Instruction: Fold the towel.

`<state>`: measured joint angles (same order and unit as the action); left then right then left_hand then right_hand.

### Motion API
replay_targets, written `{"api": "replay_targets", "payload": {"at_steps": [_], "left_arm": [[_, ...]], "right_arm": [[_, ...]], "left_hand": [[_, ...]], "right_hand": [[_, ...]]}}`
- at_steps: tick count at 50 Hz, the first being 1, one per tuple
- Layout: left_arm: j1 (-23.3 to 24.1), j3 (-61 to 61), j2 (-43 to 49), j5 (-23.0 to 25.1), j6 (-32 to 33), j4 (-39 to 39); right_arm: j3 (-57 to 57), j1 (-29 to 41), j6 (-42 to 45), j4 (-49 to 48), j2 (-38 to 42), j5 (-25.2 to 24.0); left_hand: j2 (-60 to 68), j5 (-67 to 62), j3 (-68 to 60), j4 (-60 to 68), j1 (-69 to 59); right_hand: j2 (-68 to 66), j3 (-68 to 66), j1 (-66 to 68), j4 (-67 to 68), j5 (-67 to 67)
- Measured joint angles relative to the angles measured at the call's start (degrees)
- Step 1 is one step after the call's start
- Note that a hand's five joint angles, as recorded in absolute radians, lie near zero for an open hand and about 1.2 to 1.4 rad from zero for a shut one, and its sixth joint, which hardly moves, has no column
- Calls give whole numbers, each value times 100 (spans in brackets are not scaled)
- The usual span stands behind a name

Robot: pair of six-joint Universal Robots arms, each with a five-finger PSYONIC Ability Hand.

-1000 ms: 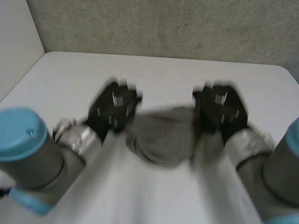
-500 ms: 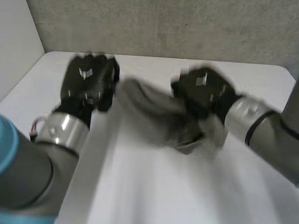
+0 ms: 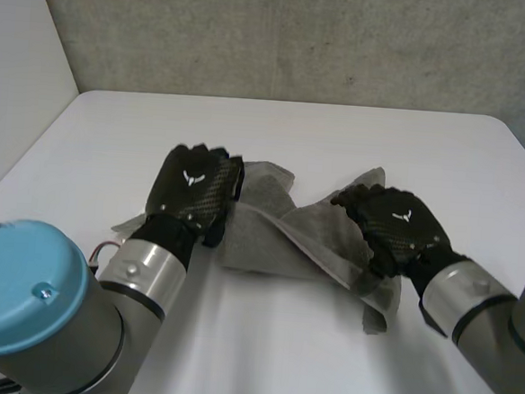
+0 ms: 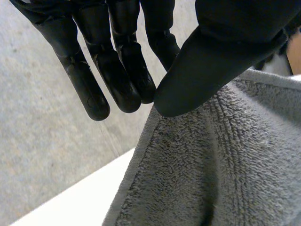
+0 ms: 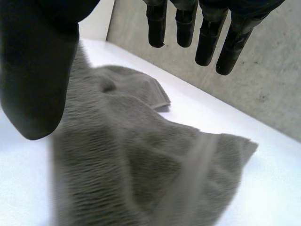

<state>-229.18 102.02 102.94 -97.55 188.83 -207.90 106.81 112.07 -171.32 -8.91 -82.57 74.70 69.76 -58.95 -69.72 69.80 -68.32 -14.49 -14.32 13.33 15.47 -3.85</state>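
A grey towel (image 3: 268,242) lies crumpled on the white table (image 3: 339,139), between my two hands. My left hand (image 3: 193,190) holds up the towel's left edge. In the left wrist view its thumb and fingers (image 4: 117,61) meet at the hem of the towel (image 4: 211,165) and pinch it. Over the towel's right side is my right hand (image 3: 396,224). Seen from the right wrist, its thumb (image 5: 37,70) and fingers stand apart above the towel (image 5: 131,160), with nothing between them.
A grey concrete wall (image 3: 301,37) runs along the table's far edge, and a pale wall stands at the left. Bare table (image 3: 260,359) stretches in front of the towel and behind it.
The left hand has risen a little and the right hand has come down with the towel, which now lies spread between them. The right hand has opened and let go of the cloth.
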Motion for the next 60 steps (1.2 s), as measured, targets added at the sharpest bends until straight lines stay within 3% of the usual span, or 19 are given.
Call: {"api": "replay_targets", "payload": {"at_steps": [5,10,14,18,21,24,26,28,29,32,38,42,48,54,60], "left_arm": [[128,-271,-95,-20,-29,193],[245,-364,-114,-29,-40,263],[283,-354,-114,-31,-38,270],[274,-295,-88,-24,-33,262],[241,-222,-44,-18,-22,253],[217,-145,-4,-11,-8,237],[200,-62,46,-7,2,219],[179,37,132,-3,6,191],[175,56,153,-3,6,184],[159,141,282,-1,3,118],[136,218,539,0,0,-150],[62,267,686,7,3,-400],[-72,339,854,98,5,-665],[-118,376,980,405,5,-728],[-114,409,1008,650,5,-709]], "right_arm": [[407,56,-720,-319,-22,-19],[519,159,-884,-777,370,122],[509,235,-838,-1239,819,588],[485,208,-592,-1639,1150,1469],[534,76,-318,-1766,1076,1941],[626,-85,-112,-1811,873,2075],[734,-260,39,-1849,647,2042],[889,-496,163,-1915,378,1791],[926,-545,182,-1930,325,1718],[1087,-812,243,-2012,121,1163],[1179,-1260,236,-2046,19,201],[1137,-1536,211,-2038,25,-75],[1055,-1848,197,-2014,37,-165],[1022,-1966,224,-1997,40,-164],[988,-2039,239,-1998,27,-161]], "left_hand": [[0,0,0,0,0],[0,0,0,0,0],[0,0,0,0,0],[0,0,0,0,0],[0,0,0,0,0],[0,0,0,0,0],[0,0,0,0,0],[0,0,0,0,0],[0,0,0,0,0],[0,0,0,0,0],[-608,514,603,-602,477],[-755,664,752,-761,611],[-1609,1453,1602,-1551,1457],[-3545,3458,3506,-3510,3388],[-4136,4084,4132,-4132,3982]], "right_hand": [[0,0,0,0,0],[0,0,0,0,0],[0,0,-1,0,0],[-30,-36,98,13,-56],[-519,-575,687,444,-709],[-1365,-1397,1512,1278,-1521],[-2217,-2225,2307,2094,-2289],[-4315,-4262,4353,4139,-4268],[-4715,-4592,4758,4468,-4586],[-6142,-6110,6276,5999,-6162],[-6208,-6230,6332,6120,-6269],[-6208,-6230,6332,6120,-6270],[-6208,-6231,6336,6120,-6269],[-6208,-6232,6338,6120,-6270],[-6208,-6234,6339,6120,-6270]]}}
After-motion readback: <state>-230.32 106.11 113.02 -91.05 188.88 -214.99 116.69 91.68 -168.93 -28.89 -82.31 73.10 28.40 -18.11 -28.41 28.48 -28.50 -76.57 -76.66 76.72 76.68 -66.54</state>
